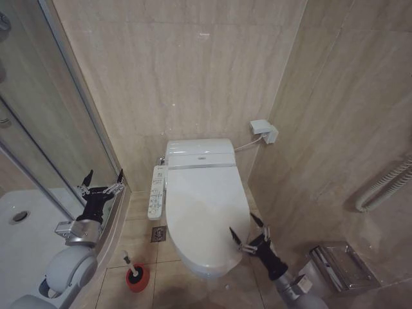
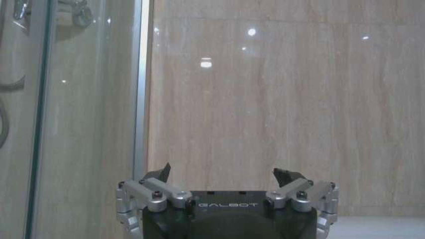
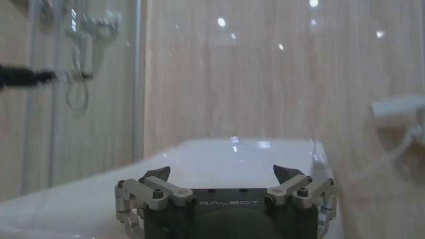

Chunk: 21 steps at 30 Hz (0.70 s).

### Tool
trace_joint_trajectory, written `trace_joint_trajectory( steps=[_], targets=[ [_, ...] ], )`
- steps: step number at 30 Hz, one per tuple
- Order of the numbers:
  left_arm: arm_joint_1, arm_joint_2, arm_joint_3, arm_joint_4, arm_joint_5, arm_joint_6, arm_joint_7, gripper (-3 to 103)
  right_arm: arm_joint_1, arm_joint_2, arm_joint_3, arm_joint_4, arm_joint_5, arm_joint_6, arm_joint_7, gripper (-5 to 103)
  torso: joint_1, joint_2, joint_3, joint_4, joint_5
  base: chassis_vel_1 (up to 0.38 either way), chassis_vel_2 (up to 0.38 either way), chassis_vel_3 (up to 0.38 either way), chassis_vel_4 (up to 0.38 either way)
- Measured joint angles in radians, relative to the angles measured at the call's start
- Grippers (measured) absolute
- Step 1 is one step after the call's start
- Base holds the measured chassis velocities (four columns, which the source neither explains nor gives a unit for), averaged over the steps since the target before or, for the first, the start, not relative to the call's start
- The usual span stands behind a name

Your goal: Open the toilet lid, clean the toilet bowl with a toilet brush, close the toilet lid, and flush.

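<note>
The toilet lid [image 1: 205, 209] lies shut, glossy white, over the toilet bowl, which is hidden under it. My right gripper [image 1: 247, 224] hangs open just off the lid's front right edge, fingers pointing at it; the right wrist view shows the lid [image 3: 219, 164] stretching away beyond the open gripper [image 3: 221, 172]. On the floor at the front left of the toilet stands the toilet brush [image 1: 129, 262], thin handle up, in its round red holder [image 1: 138, 278]. My left gripper [image 1: 103, 176] is open and held up beside the shower glass; in its own view the left gripper [image 2: 222, 172] faces the tiled wall.
A bidet control panel [image 1: 156, 192] juts from the toilet's left side. A glass shower screen [image 1: 58, 122] and white shower tray [image 1: 26, 225] bound the left. A metal paper holder [image 1: 341, 265] and a hose [image 1: 386, 187] hang on the right wall, close to the toilet.
</note>
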Motion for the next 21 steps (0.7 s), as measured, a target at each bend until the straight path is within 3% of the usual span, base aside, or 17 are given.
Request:
trace_joint_trajectory(
  steps=[8,13,16,21],
  targets=[
    [-0.052,-0.004,0.046,0.071,-0.001,-0.007,0.001,100,0.022,0.072,0.055,-0.055,0.024,0.001,0.005,100,0.000,0.000,0.000,0.0002,0.0001,0.000,0.000,0.000,0.000],
    [-0.108,-0.012,0.080,0.156,-0.014,-0.019,0.008,100,0.002,0.080,0.096,0.037,0.076,-0.016,0.030,100,0.000,0.000,0.000,-0.0002,0.0000,0.000,0.000,0.000,0.000],
    [-0.146,-0.016,0.096,0.216,-0.038,-0.039,0.030,100,0.007,0.074,0.140,0.120,0.091,-0.045,0.099,100,0.000,0.000,0.000,-0.0001,-0.0001,0.000,0.000,0.000,0.000],
    [-0.168,-0.015,0.101,0.259,-0.044,-0.068,0.070,100,0.021,0.052,0.163,0.167,0.098,-0.057,0.113,100,0.000,0.000,0.000,0.0000,0.0000,0.000,0.000,0.000,0.000]
  ],
)
